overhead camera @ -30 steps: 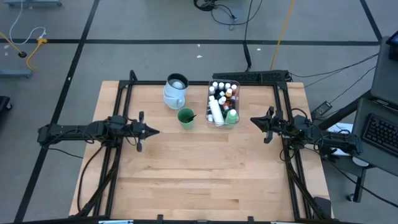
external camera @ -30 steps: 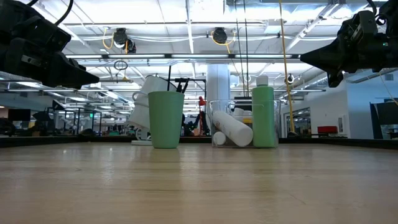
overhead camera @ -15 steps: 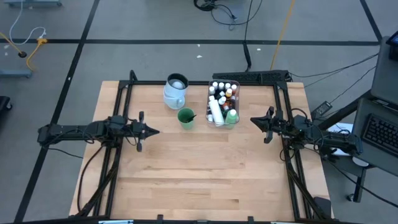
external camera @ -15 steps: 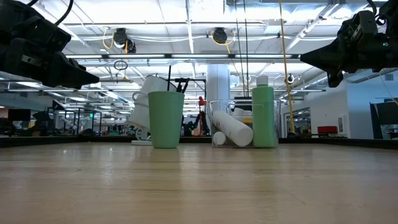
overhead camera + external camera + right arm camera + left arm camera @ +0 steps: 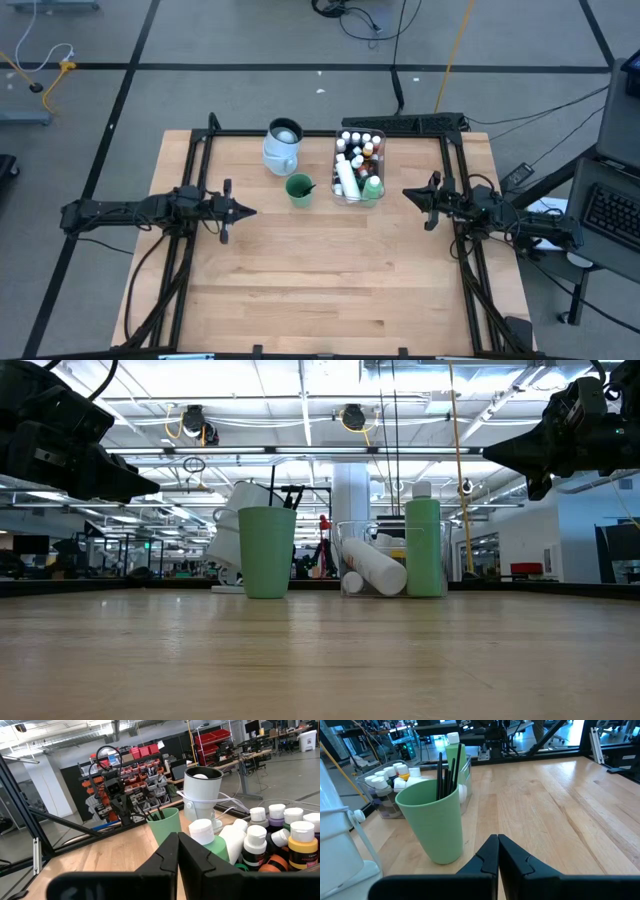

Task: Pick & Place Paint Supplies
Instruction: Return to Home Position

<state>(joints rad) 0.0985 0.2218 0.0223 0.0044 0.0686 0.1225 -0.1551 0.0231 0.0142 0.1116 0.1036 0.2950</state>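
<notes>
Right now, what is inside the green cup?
Several thin dark-handled brushes stand in the green cup, sticking out above its rim. The cup's wall hides their lower ends.

Brushes [image 5: 440,775] half out of sight in cup [image 5: 432,827]

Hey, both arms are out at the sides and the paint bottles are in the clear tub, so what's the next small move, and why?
Probably no further move: the left tool and right tool sit shut at the table's sides, the paint bottles lie in the tub, and the brushes stand in the green cup.
</notes>
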